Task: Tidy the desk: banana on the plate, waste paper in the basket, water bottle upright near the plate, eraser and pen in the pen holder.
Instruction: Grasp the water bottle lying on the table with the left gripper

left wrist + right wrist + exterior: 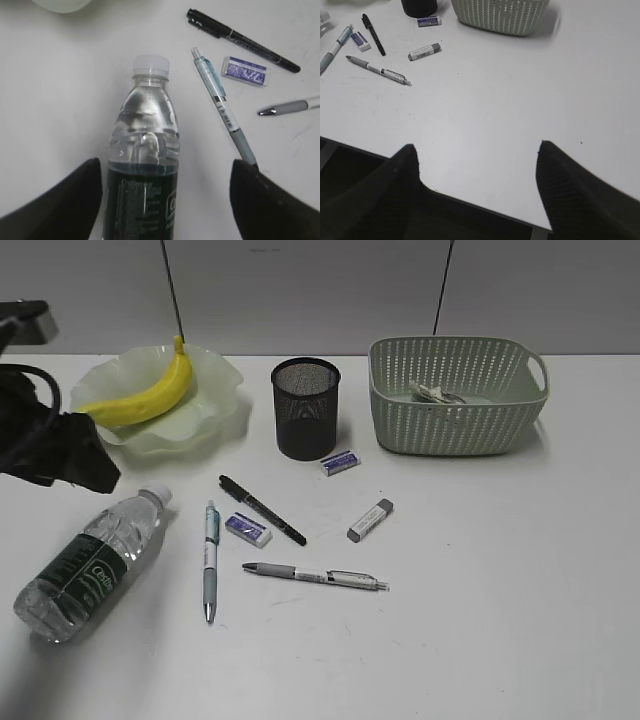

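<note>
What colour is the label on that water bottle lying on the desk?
Dark green with pale lettering; the water bottle shows it best in the exterior view.

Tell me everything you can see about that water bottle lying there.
The water bottle is small, clear plastic, with a white screw cap, a dark green label and water inside. It lies on its side on the white desk, cap toward the plate. The left hand straddles it, fingers open either side, apparently not touching.
</note>
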Controlling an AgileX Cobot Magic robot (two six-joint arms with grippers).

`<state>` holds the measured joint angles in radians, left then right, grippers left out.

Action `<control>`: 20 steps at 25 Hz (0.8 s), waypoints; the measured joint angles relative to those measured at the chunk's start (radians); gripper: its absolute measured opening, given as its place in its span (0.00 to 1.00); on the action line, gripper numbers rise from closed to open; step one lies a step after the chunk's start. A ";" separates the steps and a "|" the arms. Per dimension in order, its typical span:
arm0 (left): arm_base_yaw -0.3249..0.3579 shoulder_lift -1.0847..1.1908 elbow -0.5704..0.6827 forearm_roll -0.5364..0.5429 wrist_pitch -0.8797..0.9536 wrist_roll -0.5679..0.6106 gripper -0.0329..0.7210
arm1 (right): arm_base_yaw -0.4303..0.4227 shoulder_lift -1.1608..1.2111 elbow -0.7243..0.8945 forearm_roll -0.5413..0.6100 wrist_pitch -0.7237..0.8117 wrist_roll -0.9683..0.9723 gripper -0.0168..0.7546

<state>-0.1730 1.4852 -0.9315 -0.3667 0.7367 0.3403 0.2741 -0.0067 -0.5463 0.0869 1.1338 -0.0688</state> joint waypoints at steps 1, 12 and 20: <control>-0.007 0.062 -0.029 0.003 0.018 0.000 0.84 | 0.000 0.000 0.001 -0.002 -0.001 0.000 0.76; -0.118 0.335 -0.192 0.279 0.077 -0.194 0.84 | 0.000 0.000 0.005 -0.048 -0.012 0.000 0.76; -0.122 0.428 -0.195 0.281 0.062 -0.215 0.83 | 0.000 0.000 0.005 -0.052 -0.013 0.000 0.76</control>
<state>-0.2954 1.9128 -1.1264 -0.0861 0.7983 0.1256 0.2741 -0.0067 -0.5411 0.0346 1.1207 -0.0688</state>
